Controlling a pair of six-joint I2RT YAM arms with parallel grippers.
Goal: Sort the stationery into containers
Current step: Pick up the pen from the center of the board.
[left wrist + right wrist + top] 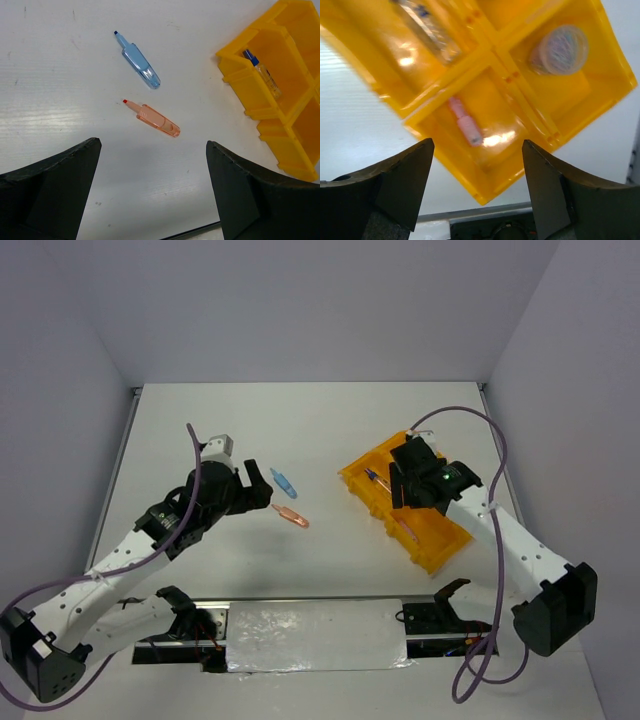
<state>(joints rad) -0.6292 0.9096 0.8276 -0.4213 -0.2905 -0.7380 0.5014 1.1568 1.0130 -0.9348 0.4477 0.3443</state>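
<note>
Left wrist view: the left tool (152,145), spread, hovers near a salmon-pink translucent pen-like piece (152,118) on the desk (50,100), with a blue pen-like piece (140,60) beyond. Next, likely: lower, pinch it, and carry it to the orange-yellow compartmented plastic tray (235,80) under the spread right tool (477,145).
</note>
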